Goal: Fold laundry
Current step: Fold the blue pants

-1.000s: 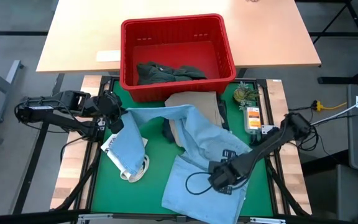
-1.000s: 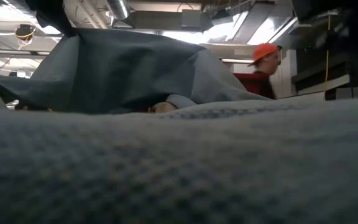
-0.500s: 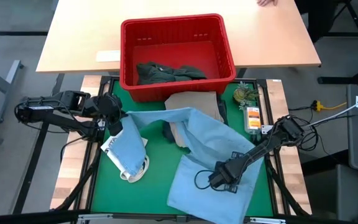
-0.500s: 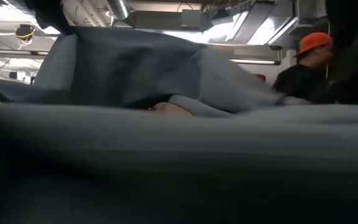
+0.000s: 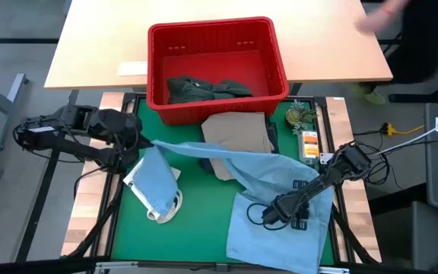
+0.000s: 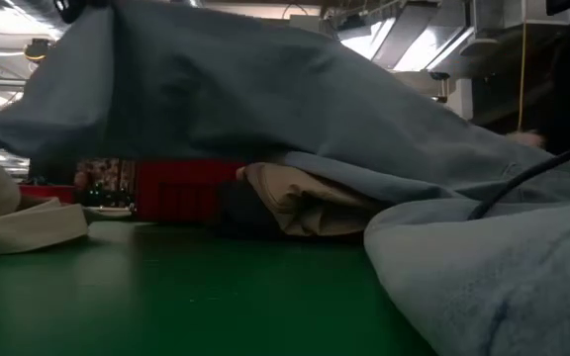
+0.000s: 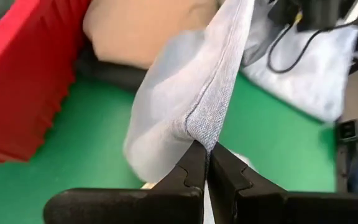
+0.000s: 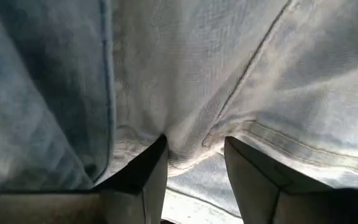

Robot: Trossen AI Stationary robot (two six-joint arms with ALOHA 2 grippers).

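Note:
The light blue piece stretches across the green mat from my left gripper, which is shut on it at the mat's left, down to the near right, where it lies spread out. My right gripper is set into that spread part. A beige piece lies under the blue band, in front of the red basket. The basket holds a dark green-grey piece. A white tote bag lies at the near left, partly under blue cloth. My left gripper pinches a seamed edge of the light blue piece between its two fingertips. The fingers slant down toward the table's right. The cloth is lifted there and runs off fairly taut toward my right gripper. My right gripper comes from above at a slant. A puckered ridge of the light blue piece sits between its two fingers, next to a stitched hem. That part of the cloth lies on the mat.
A small bottle and a green item sit at the mat's far right edge. A wooden table stands behind the basket, and a person's blurred hand shows over its right end. The tote's loop handles lie near left.
My left gripper has risen with its edge, drawing the light blue piece into a taut band and lifting it off the beige piece. My right gripper has sunk and tipped downward. The spread lower part of the cloth has slid toward the table's right edge.

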